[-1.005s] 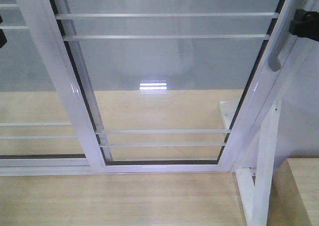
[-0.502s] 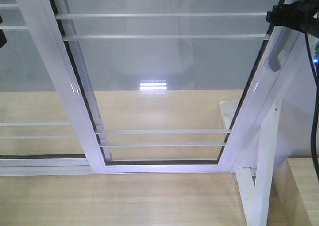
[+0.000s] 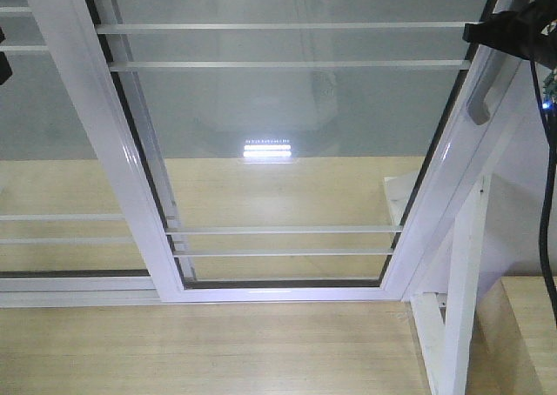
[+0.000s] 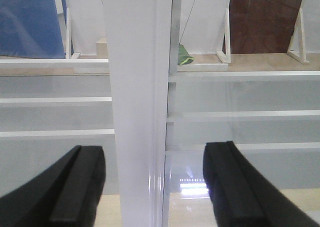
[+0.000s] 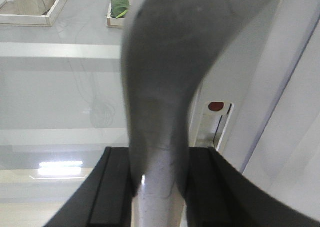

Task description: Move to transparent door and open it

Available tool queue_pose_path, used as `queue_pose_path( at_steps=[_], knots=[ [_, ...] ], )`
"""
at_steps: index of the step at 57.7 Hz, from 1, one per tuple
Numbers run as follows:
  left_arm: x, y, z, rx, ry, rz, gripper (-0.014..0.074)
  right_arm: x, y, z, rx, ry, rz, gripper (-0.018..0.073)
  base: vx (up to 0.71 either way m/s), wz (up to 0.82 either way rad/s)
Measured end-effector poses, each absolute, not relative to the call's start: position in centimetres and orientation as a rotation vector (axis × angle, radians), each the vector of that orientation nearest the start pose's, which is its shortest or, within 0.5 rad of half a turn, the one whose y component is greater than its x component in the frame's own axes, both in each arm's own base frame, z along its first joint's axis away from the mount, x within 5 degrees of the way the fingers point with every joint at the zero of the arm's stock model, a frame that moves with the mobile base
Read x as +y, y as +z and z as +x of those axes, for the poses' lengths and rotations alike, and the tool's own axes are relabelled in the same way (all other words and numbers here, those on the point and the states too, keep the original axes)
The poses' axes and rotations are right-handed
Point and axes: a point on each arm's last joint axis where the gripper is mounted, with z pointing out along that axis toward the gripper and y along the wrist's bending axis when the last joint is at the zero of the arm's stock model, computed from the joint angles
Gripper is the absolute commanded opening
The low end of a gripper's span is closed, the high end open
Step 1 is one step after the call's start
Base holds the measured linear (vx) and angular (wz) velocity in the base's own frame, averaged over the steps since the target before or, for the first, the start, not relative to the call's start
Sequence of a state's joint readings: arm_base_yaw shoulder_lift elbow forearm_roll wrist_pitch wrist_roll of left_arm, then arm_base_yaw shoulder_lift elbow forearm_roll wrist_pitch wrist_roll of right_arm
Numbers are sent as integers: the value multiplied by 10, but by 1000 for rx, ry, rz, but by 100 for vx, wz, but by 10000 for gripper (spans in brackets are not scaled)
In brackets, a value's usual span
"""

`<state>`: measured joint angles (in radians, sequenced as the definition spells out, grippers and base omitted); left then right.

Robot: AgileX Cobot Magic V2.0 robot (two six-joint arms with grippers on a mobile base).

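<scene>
Right wrist-mounted view had the right pincer (image 5: 159, 187) at bottom centre, its two black fingers (image 5: 112, 192) pressed against either side of the curved grey pull handle (image 5: 160, 77), clenched on it. Left wrist-mounted view had the left pincer (image 4: 152, 154) released, its fingers (image 4: 80, 187) spread wide at lower left and lower right, a white frame upright (image 4: 135, 87) showing between them and touching neither. From the exterior front-facing camera, the transparent door (image 3: 287, 151) filled the middle of the frame, thin white bars crossing its glass, its handle at the upper right edge. Wooden floor (image 3: 218, 343) ran along the bottom. In the left wrist-mounted view, a blue panel (image 4: 27, 22) stood at upper left and a brown panel (image 4: 265, 17) at upper right.
</scene>
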<state>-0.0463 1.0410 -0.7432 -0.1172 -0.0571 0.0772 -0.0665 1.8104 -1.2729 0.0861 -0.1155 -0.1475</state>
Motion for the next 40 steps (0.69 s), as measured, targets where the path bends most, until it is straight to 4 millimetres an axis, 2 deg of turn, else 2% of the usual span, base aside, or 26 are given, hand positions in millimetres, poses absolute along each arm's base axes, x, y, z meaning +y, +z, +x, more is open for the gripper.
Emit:
queue_pose_path(
  at_steps=[21,40],
  knots=[
    [-10,341,230,1725,-58,1,542,-16,271,424,1907,-75,-17,8,0,0],
    [-10,341,230,1725,-58,1,542,18,272,423,1908,-19,-92,12,0,0]
  ],
)
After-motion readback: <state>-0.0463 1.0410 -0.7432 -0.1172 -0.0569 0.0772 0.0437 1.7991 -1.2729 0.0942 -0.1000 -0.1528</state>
